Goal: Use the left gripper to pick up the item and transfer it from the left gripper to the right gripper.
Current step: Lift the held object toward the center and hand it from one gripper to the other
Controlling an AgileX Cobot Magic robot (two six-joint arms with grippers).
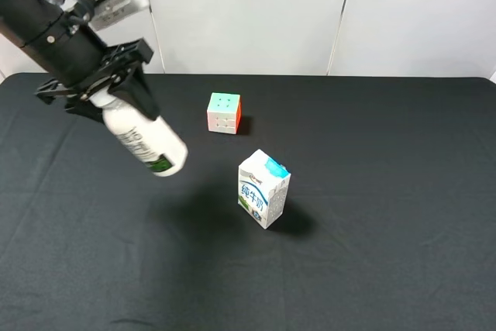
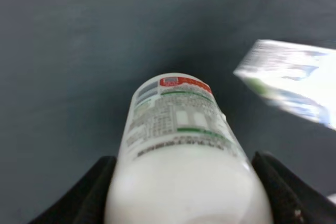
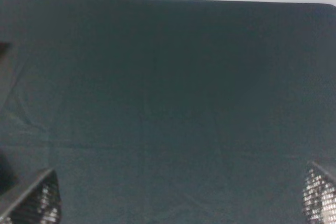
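Left wrist v. blurry, bottle (image 2: 181, 145) partly cropped, carton (image 2: 294, 85) smeared

The black-draped table (image 1: 387, 269), its cover lightly creased, carries two things. A pastel puzzle cube (image 1: 224, 112) sits near the far edge, about midway along it. A white-and-blue milk carton (image 1: 264, 188) (standing upright) is near the centre, apart from the cube.
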